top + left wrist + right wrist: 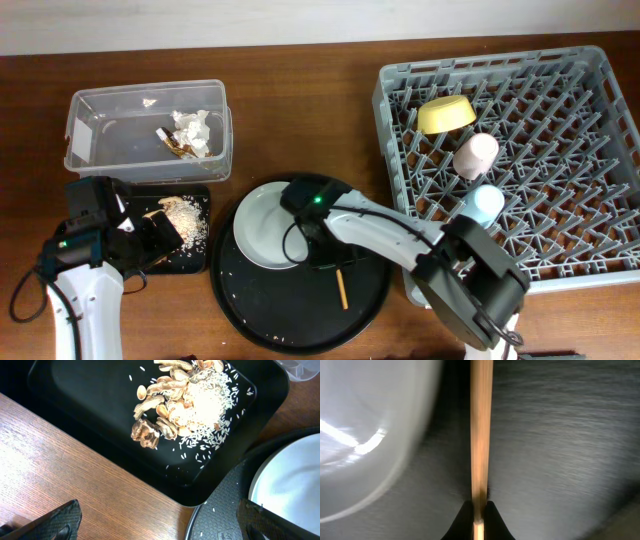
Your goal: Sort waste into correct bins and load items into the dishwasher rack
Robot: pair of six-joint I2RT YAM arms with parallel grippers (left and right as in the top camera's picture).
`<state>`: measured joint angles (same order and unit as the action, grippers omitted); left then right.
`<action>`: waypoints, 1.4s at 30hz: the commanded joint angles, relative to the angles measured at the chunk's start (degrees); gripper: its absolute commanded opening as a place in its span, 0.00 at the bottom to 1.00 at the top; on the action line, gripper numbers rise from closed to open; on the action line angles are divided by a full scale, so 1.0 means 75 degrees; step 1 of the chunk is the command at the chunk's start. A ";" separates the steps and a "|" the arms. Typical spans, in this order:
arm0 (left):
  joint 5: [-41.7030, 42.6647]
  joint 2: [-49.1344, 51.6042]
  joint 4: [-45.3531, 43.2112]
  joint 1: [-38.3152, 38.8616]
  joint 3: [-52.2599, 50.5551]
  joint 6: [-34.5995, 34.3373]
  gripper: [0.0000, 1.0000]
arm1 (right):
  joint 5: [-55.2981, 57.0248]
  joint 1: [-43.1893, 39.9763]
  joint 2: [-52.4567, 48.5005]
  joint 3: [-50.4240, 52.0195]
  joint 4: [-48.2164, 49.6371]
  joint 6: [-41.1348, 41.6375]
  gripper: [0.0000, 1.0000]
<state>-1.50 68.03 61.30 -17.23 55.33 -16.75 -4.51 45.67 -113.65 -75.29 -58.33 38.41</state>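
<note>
Worryingly, my right gripper (479, 511) pinches the thin wooden chopstick (481, 430) so narrowly it may pivot against the pale round plate (365, 435).

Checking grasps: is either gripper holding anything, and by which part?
The right gripper pinches a wooden chopstick by its shaft, exact spot hidden; the left gripper is open, holding nothing.

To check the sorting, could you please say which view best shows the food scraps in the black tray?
Left wrist: the food scraps lie close and sharp on the black tray. Overhead shows a small pale heap; right wrist, none.
</note>
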 commanded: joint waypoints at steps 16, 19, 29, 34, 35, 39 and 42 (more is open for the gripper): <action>0.0032 -0.0073 0.0009 -0.0041 0.0000 -0.0047 0.98 | 0.0493 -0.4543 0.2652 0.0052 -0.1090 -0.4071 0.10; 0.0032 -0.0073 0.0009 -0.0041 0.0000 -0.0047 0.98 | 0.0493 -0.4543 0.2652 0.0052 -0.1020 -0.4074 0.17; 0.0032 -0.0073 0.0003 -0.0041 0.0000 -0.0047 0.99 | -0.0131 -0.4039 0.3346 -0.0679 -0.1271 -0.3771 0.41; 0.0032 -0.0073 0.0009 -0.0041 0.0000 -0.0047 0.98 | -0.1265 -0.2439 0.3028 -0.0705 0.0367 -0.3774 0.99; 0.0032 -0.0073 0.0009 -0.0041 0.0000 -0.0047 0.98 | -0.1265 -0.2154 0.2824 -0.0705 0.0694 -0.3774 0.99; 0.0032 -0.0073 0.0006 -0.0041 0.0000 -0.0047 0.98 | -0.1000 -0.1629 0.1402 -0.0705 0.0985 -0.2856 0.99; 0.0032 -0.0073 0.0003 -0.0041 0.0000 -0.0047 0.98 | -0.1113 -0.1571 0.0175 -0.0705 0.1078 -0.2413 0.88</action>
<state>-1.50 68.03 61.32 -17.23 55.33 -16.75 -12.75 33.26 -109.69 -79.99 -50.61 18.31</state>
